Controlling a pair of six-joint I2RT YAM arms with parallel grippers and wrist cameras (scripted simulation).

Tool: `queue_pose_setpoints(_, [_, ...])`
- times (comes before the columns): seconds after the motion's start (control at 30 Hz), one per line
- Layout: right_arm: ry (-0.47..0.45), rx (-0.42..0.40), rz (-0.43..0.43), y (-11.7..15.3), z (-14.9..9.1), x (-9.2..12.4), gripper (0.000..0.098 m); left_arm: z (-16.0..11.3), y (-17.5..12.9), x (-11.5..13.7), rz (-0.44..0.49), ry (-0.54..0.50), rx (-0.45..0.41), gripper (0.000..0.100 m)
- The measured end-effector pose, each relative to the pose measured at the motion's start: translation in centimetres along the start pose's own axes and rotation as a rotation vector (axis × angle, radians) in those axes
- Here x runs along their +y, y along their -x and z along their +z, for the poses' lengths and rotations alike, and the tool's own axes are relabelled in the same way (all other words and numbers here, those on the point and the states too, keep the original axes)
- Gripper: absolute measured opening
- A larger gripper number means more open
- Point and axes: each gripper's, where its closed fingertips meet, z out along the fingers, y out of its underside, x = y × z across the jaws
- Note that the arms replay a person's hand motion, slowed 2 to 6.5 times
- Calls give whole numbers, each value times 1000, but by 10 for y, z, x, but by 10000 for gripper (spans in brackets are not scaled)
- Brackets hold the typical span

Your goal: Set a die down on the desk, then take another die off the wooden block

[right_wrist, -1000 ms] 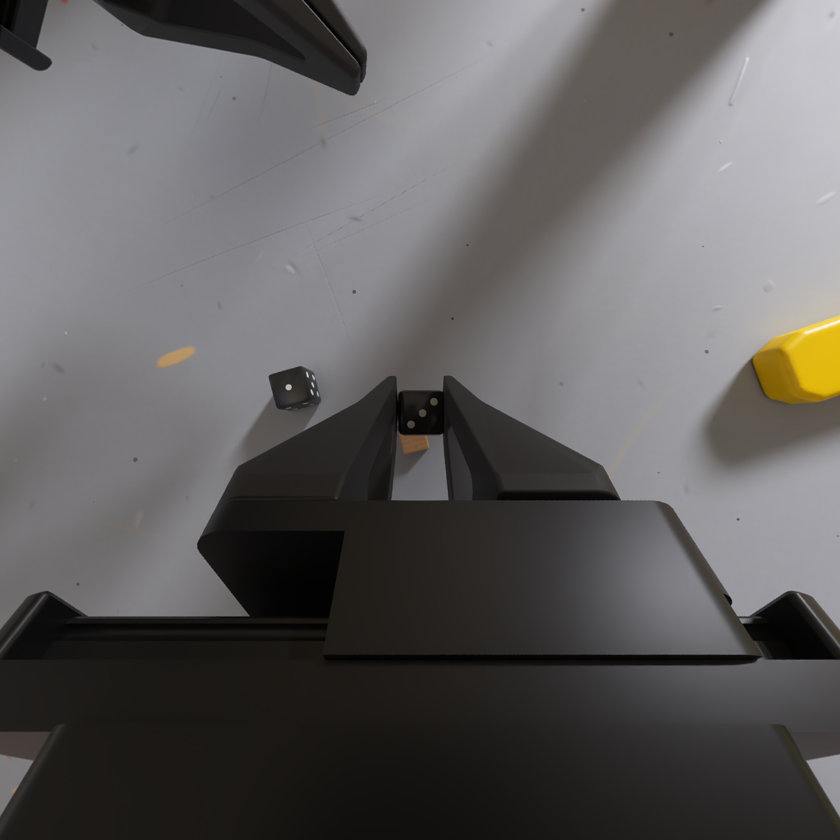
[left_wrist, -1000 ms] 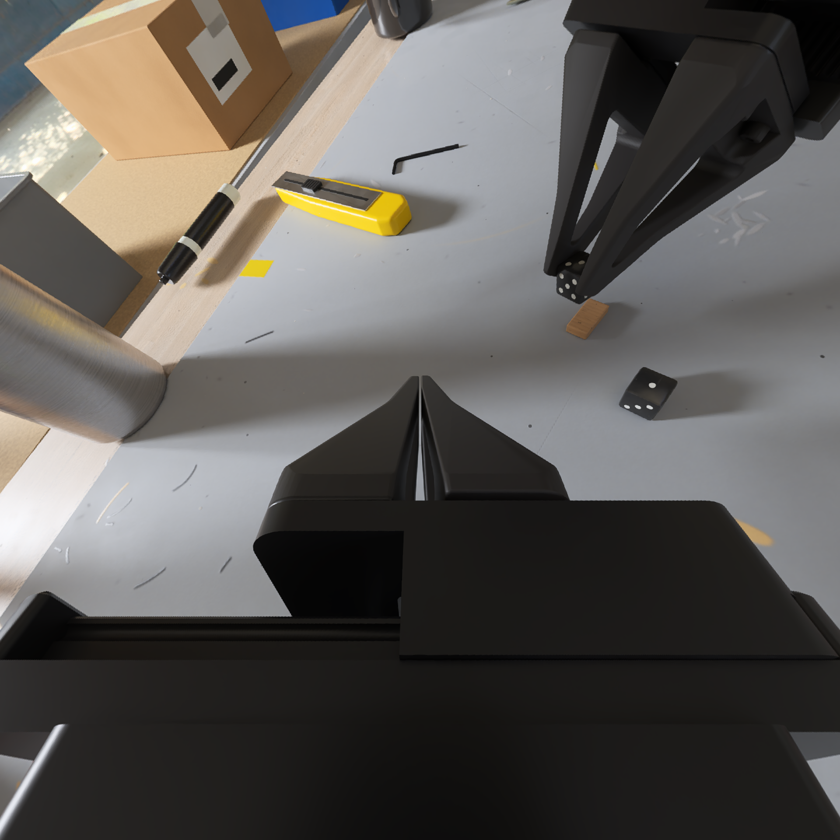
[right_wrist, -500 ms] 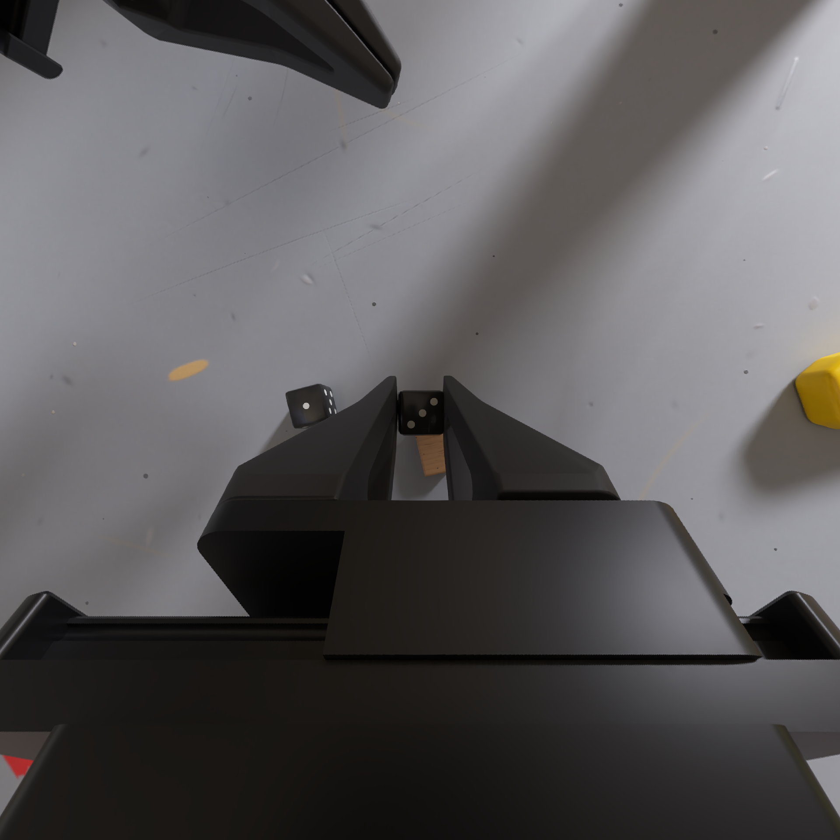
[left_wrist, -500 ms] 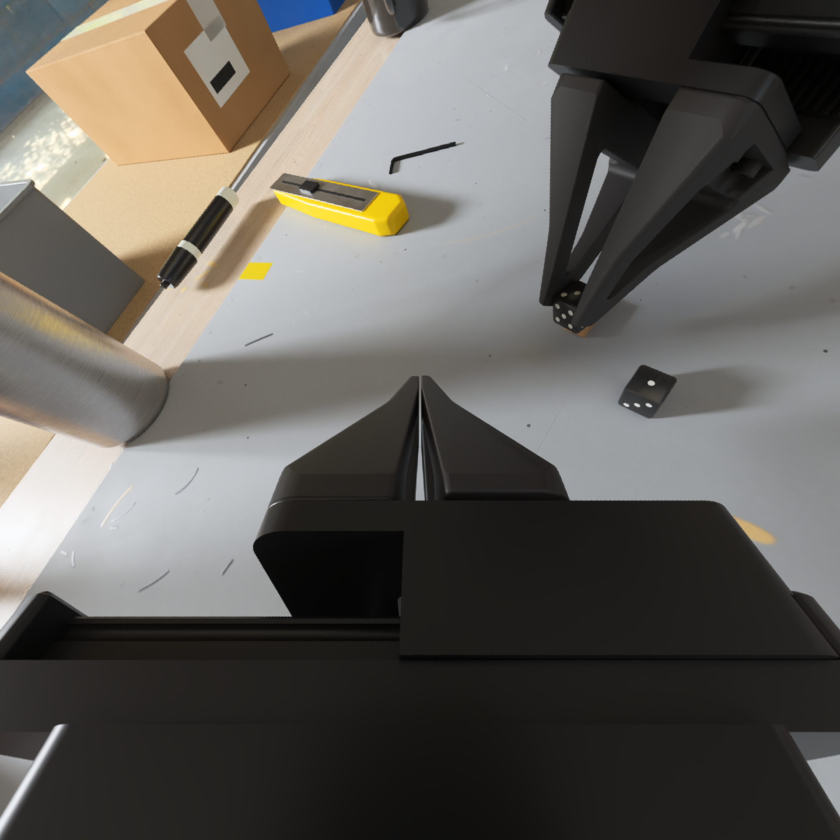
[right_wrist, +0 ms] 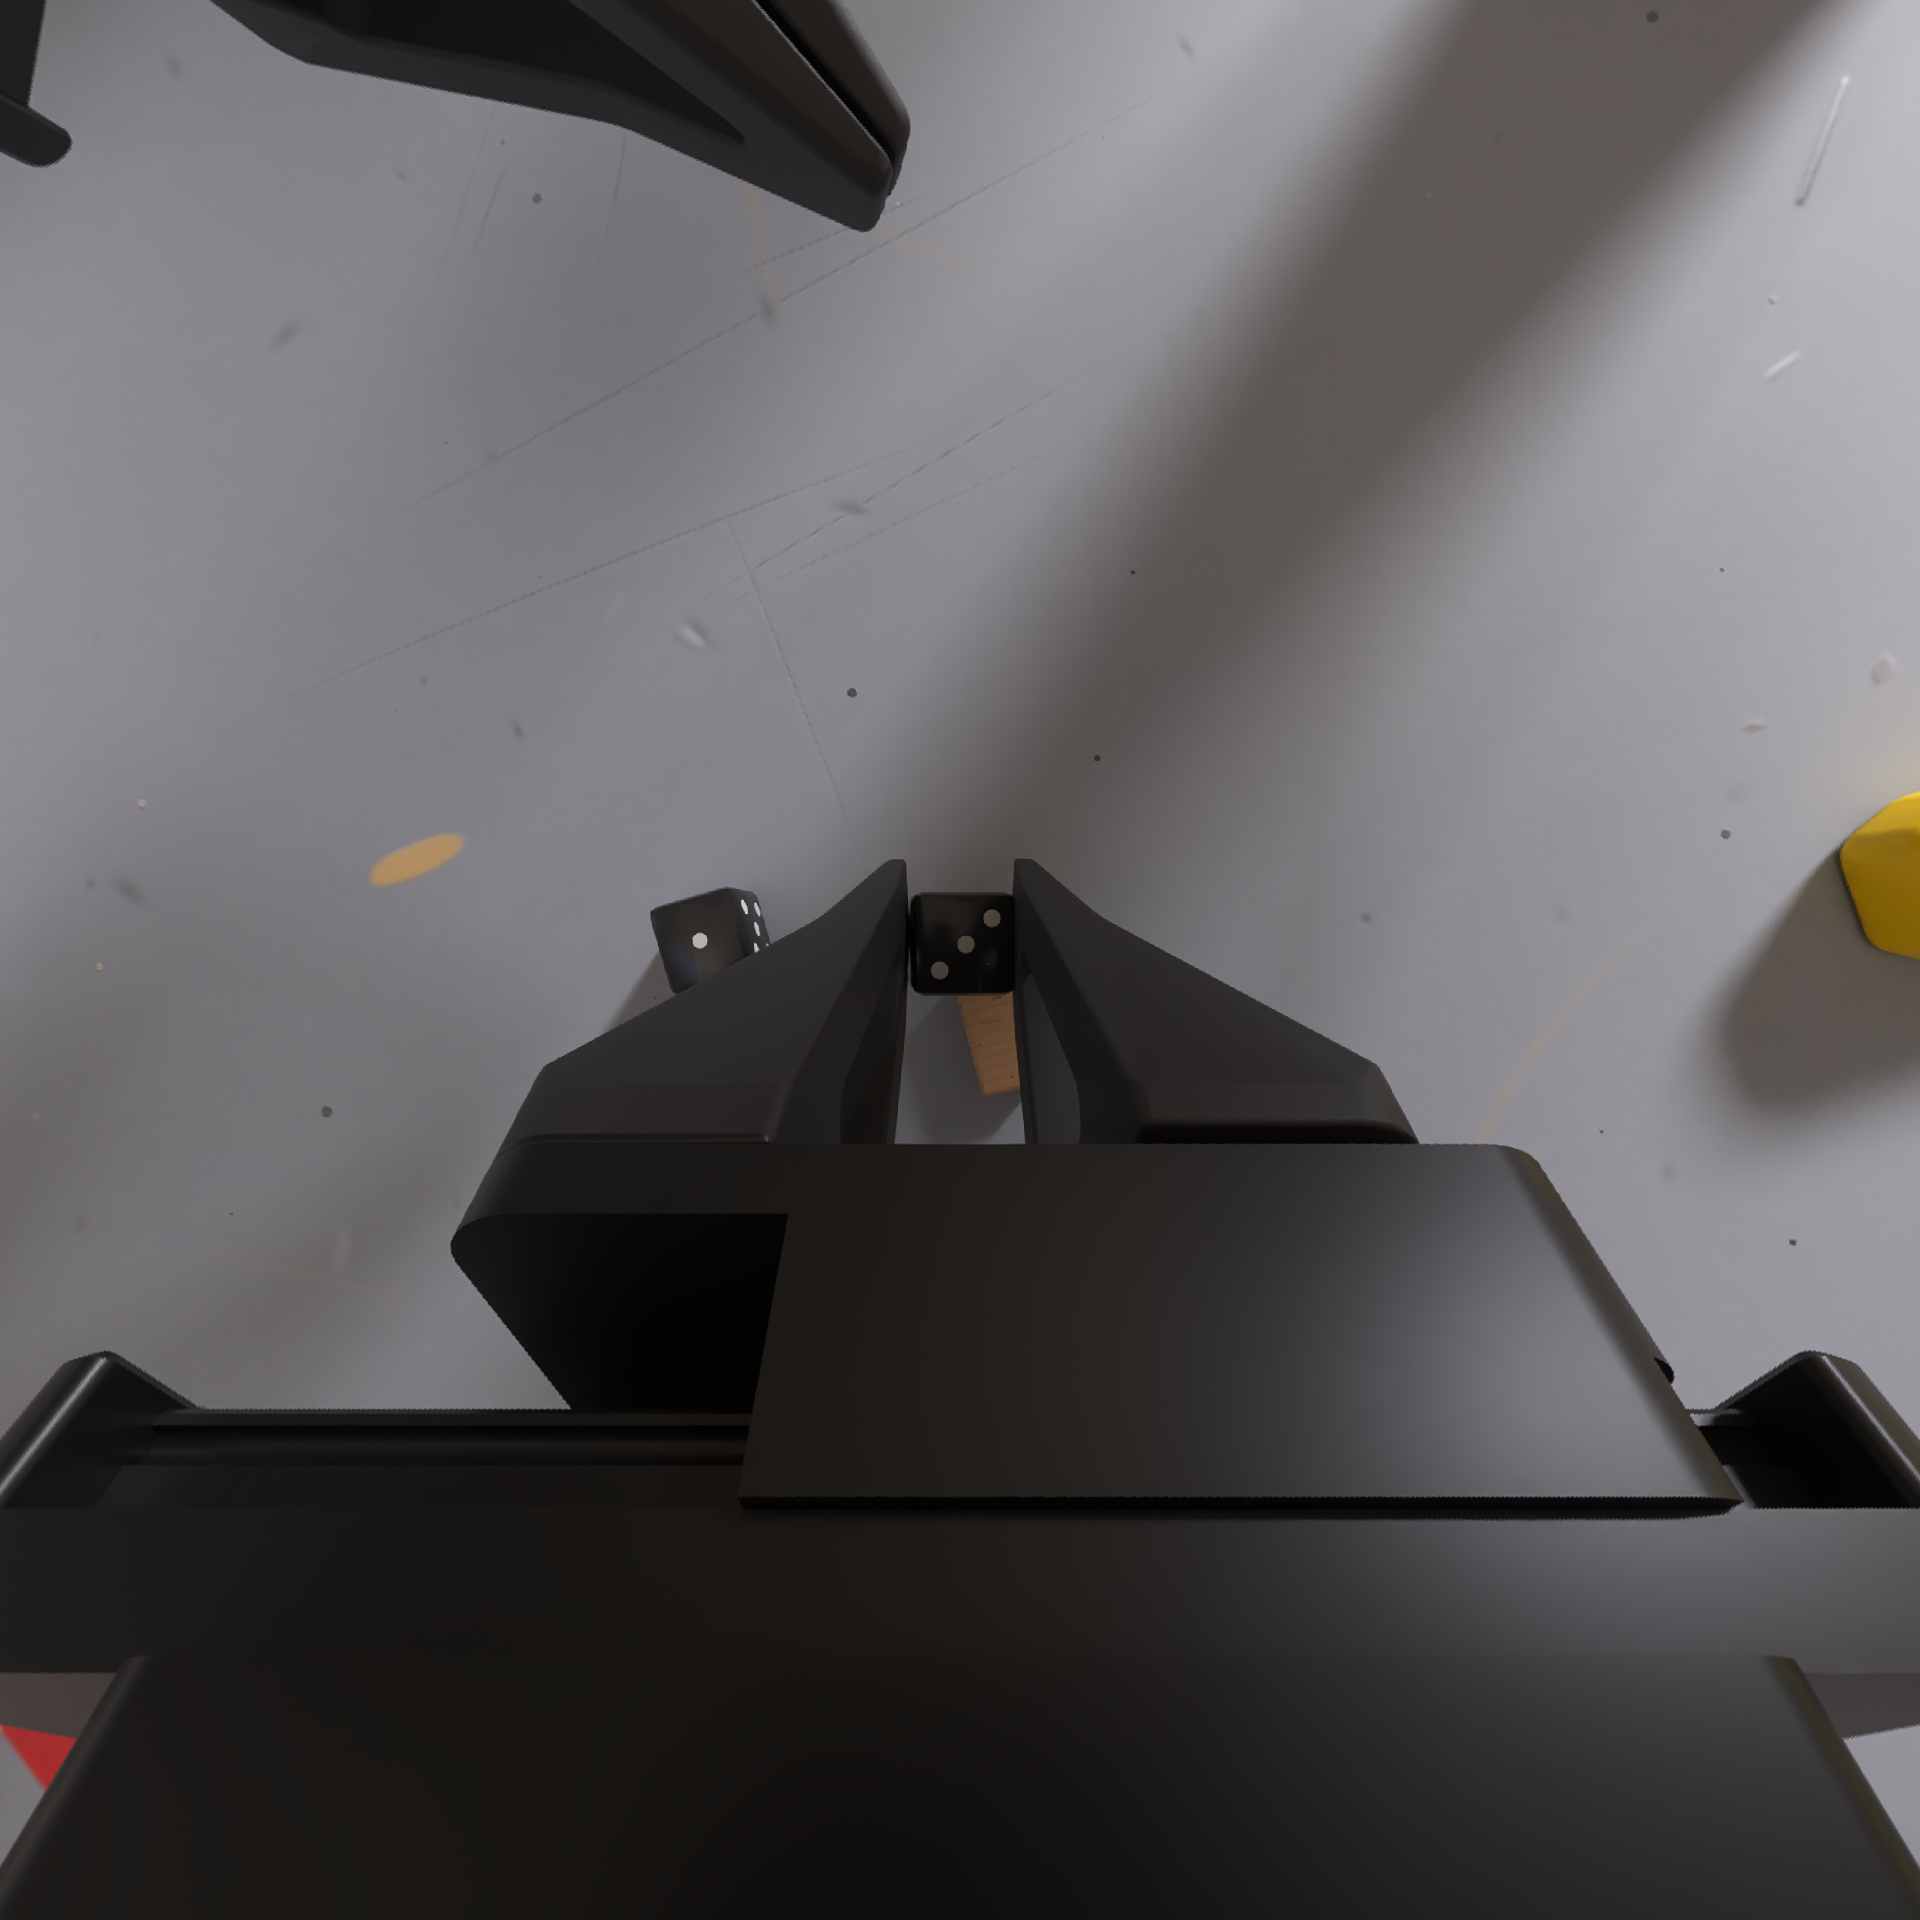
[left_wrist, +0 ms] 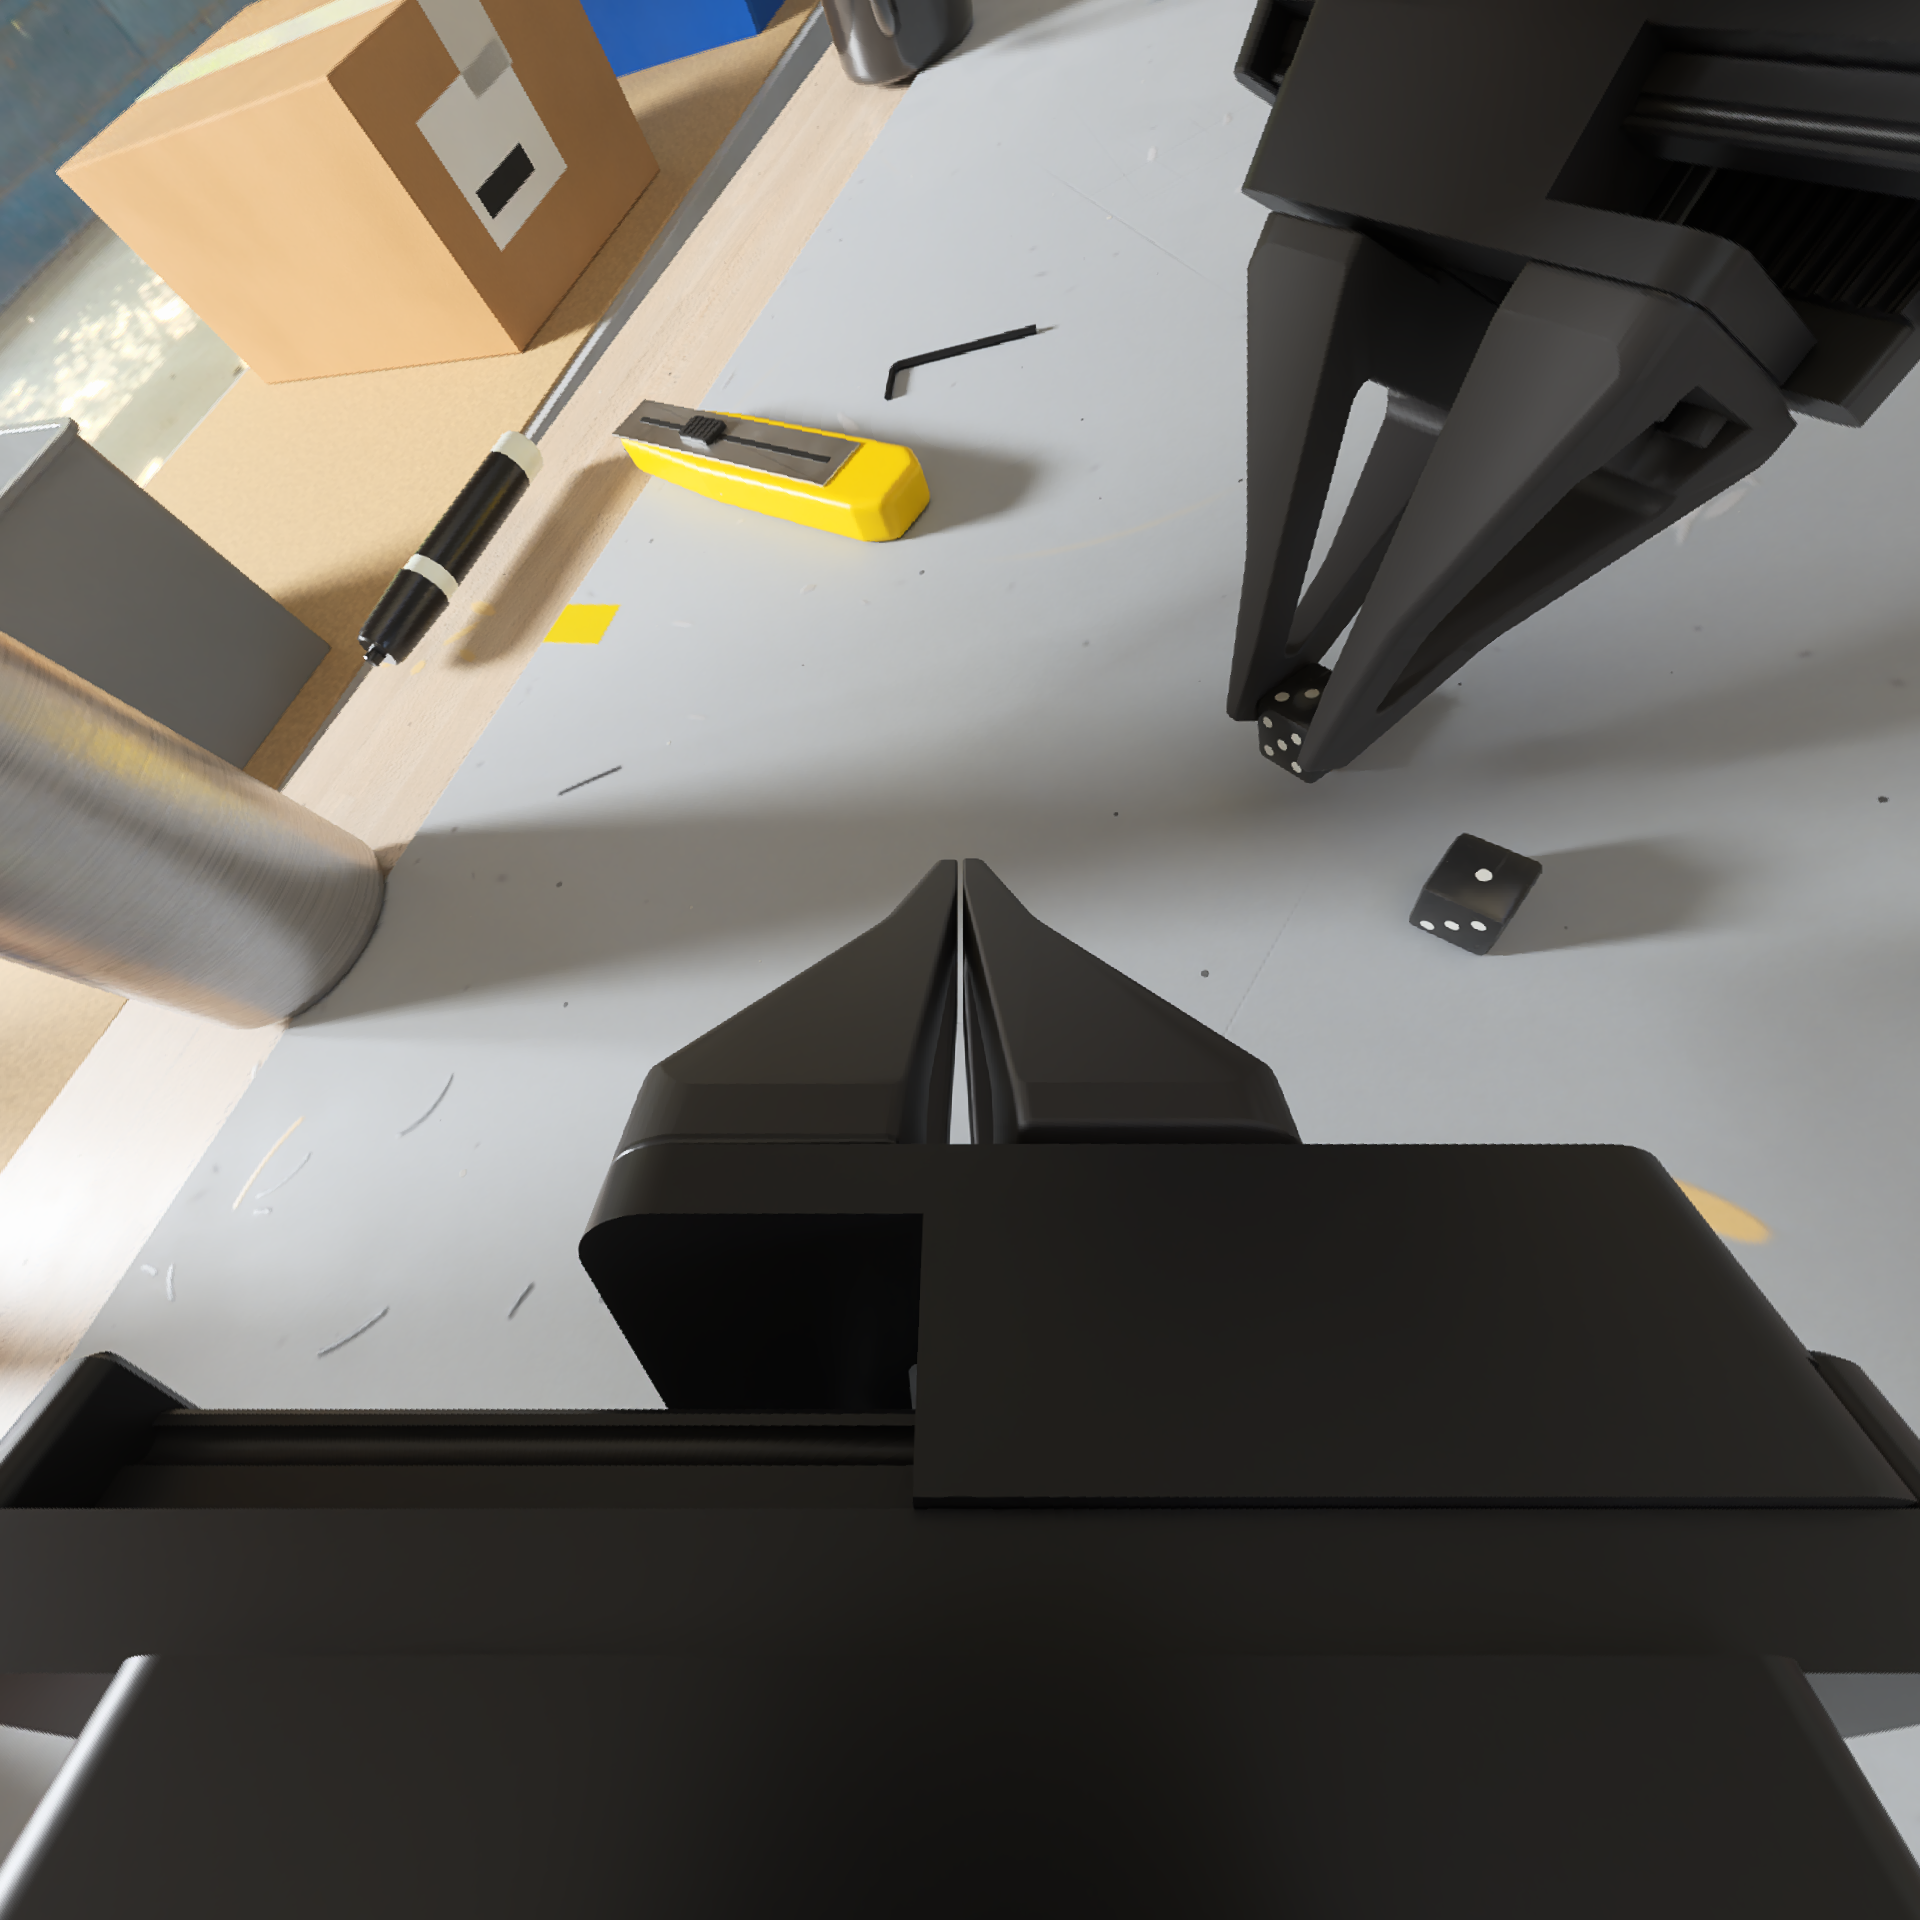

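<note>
Lowered right end effector (right_wrist: 960,883) grips die (right_wrist: 962,941) — three-pip face toward camera.

wooden block (right_wrist: 987,1044) mostly behind held die (right_wrist: 962,943)

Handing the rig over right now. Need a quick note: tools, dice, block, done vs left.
Left tool: shut, empty, hanging above bare desk.
Right tool: shut on held die, which is pinched between both fingers.
Wooden block: on the desk, showing between the right tool's fingers behind the held die; the left wrist view hides it.
Loose die: lying free on the desk beside the right tool, nothing touching it.
Done: one die is down on the desk; the second is gripped.
Left: whether the held die has cleared the block cannot be told from here. Probably carry it clear.
</note>
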Motion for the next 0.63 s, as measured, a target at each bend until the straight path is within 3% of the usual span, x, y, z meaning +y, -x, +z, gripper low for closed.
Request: queue_pose_setpoints(0.63, [20, 21, -11, 2, 2, 3, 168, 0, -2, -1, 12, 2, 2, 9])
